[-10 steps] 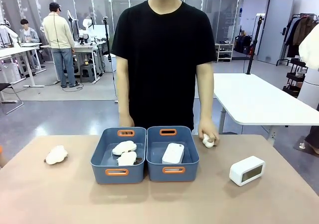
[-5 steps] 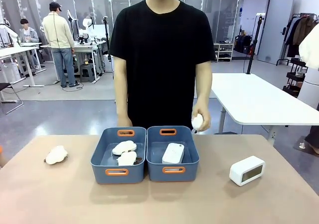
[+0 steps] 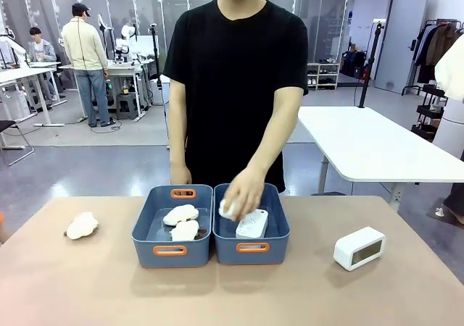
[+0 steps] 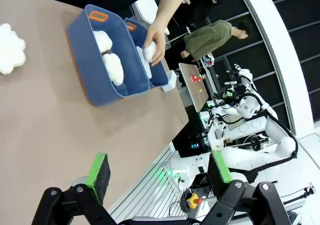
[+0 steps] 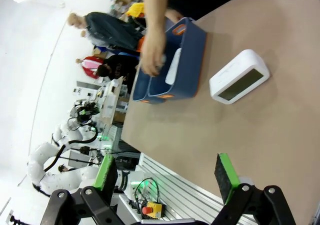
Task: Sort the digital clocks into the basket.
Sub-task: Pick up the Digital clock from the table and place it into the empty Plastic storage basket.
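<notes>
One white digital clock (image 3: 359,248) stands on the table to the right of the bins, and it is seen again as the clock (image 5: 239,76) in the right wrist view. A second clock (image 3: 253,225) lies inside the right-hand blue-grey basket (image 3: 226,252). The person's hand (image 3: 245,192) holds a fluffy white plush (image 3: 229,210) over that basket, just left of the clock. My left gripper (image 4: 160,171) is open and empty, well back from the bins (image 4: 107,60). My right gripper (image 5: 166,174) is also open and empty, above the table short of the loose clock.
The left bin (image 3: 145,243) holds two white plush toys (image 3: 181,222). Another plush (image 3: 82,225) lies on the table at the far left. The person stands at the far edge behind the bins. Bare table lies in front of the bins.
The person's hand picked up the plush from the table right of the basket, lifted it, then carried it left and down over the basket. Both grippers stayed open.
</notes>
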`<state>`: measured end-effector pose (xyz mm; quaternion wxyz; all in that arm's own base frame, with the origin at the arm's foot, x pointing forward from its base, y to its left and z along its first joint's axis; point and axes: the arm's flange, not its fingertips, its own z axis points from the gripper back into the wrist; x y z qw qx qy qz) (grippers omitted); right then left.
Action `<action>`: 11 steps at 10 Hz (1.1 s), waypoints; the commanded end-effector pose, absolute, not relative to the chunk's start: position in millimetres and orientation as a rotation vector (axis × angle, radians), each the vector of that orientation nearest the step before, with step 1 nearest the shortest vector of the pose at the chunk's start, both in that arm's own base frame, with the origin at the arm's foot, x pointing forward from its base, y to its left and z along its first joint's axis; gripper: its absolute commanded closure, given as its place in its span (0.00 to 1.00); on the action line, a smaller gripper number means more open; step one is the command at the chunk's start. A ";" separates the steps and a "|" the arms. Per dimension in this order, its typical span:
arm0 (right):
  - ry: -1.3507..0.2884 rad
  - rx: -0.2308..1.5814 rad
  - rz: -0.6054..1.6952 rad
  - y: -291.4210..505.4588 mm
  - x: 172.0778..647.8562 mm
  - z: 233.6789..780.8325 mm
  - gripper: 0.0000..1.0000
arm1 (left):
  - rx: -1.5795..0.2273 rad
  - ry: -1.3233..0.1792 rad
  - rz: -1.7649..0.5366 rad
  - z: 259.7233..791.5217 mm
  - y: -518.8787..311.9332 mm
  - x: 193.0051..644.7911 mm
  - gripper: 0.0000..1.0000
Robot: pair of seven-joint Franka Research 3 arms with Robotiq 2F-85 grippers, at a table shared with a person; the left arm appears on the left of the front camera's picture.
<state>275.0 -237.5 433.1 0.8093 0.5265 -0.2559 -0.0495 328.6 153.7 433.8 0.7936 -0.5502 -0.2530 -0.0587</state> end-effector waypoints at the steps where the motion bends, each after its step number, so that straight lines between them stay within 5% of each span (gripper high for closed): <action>1: -0.379 0.945 -0.242 -214.9 294.8 467.0 0.00 | -1.177 -0.528 -0.121 437.0 152.0 324.7 0.00; 5: 0.070 0.422 -0.340 -78.9 384.9 487.2 0.00 | -1.177 -0.528 -0.121 437.0 152.0 324.7 0.00; 11: 0.115 0.253 -0.423 -6.2 402.3 443.4 0.00 | -1.177 -0.528 -0.121 437.0 152.0 324.7 0.00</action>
